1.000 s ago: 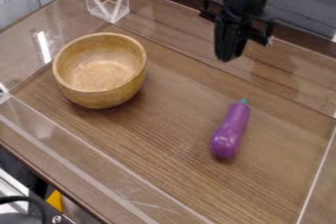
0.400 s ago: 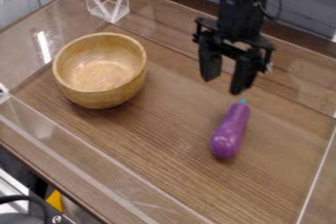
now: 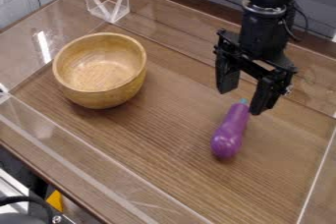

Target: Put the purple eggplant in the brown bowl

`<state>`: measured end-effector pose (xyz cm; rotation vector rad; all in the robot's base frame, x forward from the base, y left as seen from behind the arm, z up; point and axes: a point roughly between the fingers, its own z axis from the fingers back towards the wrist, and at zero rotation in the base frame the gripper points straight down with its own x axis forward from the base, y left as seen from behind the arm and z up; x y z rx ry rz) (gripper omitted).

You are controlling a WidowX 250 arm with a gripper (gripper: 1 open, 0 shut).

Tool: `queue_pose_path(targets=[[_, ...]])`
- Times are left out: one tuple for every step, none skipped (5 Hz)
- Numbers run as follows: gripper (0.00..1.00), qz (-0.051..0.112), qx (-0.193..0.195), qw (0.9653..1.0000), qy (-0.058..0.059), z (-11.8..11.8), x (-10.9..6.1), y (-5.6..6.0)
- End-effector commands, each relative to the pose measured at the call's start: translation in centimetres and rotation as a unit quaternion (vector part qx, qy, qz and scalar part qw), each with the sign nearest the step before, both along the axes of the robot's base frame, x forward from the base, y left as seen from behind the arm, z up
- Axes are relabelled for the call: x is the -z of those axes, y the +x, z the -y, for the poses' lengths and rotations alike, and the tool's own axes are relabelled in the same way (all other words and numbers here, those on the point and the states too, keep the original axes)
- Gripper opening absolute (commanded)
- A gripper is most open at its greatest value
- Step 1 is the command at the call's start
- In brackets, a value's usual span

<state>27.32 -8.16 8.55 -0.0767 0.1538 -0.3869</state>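
The purple eggplant [image 3: 231, 132] lies on the wooden table at the right, its teal stem tip pointing away toward the gripper. My gripper [image 3: 247, 94] points down just above that stem end, open, with its black fingers [image 3: 225, 73] spread wide and nothing between them. The brown bowl [image 3: 98, 69] sits upright at the left, well apart from the eggplant, and holds nothing.
Clear plastic walls [image 3: 53, 17] ring the wooden table [image 3: 144, 140]. A small clear folded stand [image 3: 106, 5] sits at the back left behind the bowl. The arm rises out of the top right of the view.
The gripper went from shut to wide open, and it moved right, toward the camera and lower, ending over the eggplant's stem end. Eggplant and bowl have not moved.
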Motion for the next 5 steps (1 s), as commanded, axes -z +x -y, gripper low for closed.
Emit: queue_pose_path(targets=[[1.0,0.016,-0.007,0.9998,-0.001,0.3,0.2,0.3],[1.0,0.015,-0.016,0.9998,0.002,0.4,1.4,0.4],[1.0,0.013,-0.017,0.9998,0.004,0.7,1.7,0.4],[1.0,0.012,-0.018,0.9997,0.008,0.9,1.8,0.3],[1.0,0.01,-0.011,0.9998,0.011,1.1,2.4,0.2]])
